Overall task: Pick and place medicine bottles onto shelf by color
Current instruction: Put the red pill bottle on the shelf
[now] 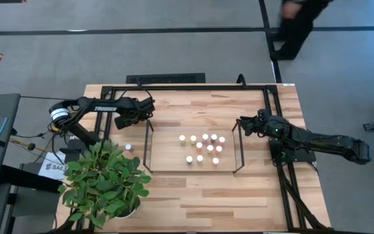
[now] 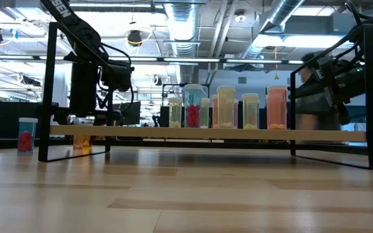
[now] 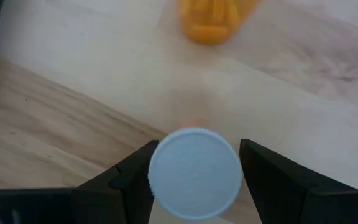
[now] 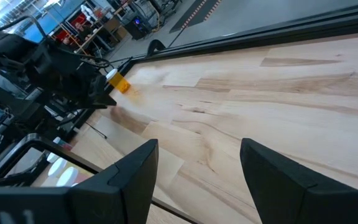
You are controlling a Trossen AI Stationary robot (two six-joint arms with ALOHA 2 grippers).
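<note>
Left gripper [image 3: 194, 177] pinches a white-capped bottle [image 3: 194, 173] beside an orange bottle [image 3: 211, 22]; a loose pinch risks dropping it. Right gripper [image 4: 197, 171] waits, jaws spread.

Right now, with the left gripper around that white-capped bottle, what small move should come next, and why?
Probably lift it. The left gripper has its fingers on either side of the white-capped bottle, apparently gripping it, near the shelf's left end. Raising it clears the table before carrying it over. The right gripper waits open at the right end.
</note>
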